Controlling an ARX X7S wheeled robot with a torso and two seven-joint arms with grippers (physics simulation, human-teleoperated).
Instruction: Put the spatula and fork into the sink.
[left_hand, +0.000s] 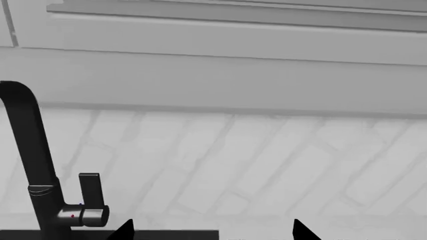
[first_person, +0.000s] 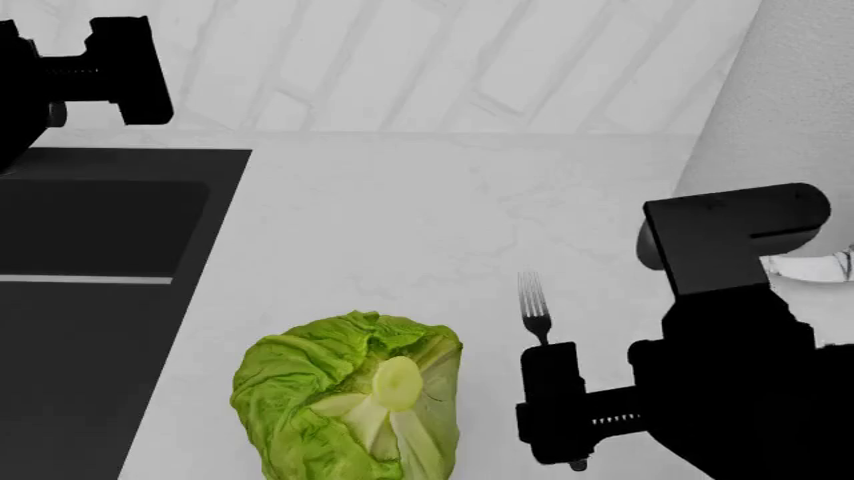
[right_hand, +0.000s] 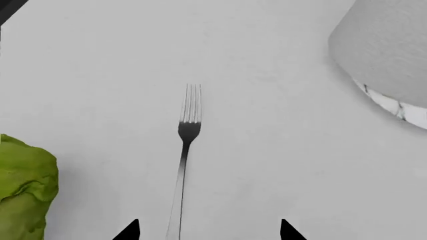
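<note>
Right gripper (right_hand: 210, 231): fingertips spread wide, nothing between them, straddling the handle end of the fork (right_hand: 185, 150); presumably lined up that way so that closing would pinch across the thin handle. Fork lying flat on the white countertop (first_person: 400, 230), tines pointing toward the back wall, handle running back under the gripper. Just beside it, toward the sink side, a lettuce head (first_person: 354, 405), near but not touching; close enough to be nudged on descent. On the other side, a pale cylindrical object (right_hand: 387, 55), well apart.

Left gripper (left_hand: 212, 232): tips apart, empty, held high facing the tiled wall with the black faucet (left_hand: 30, 160) to one side; apparently parked clear above the sink (first_person: 94, 260).

Spatula: not seen in any view; possibly already down in the basin, but cannot tell.

Fork not yet grasped.
</note>
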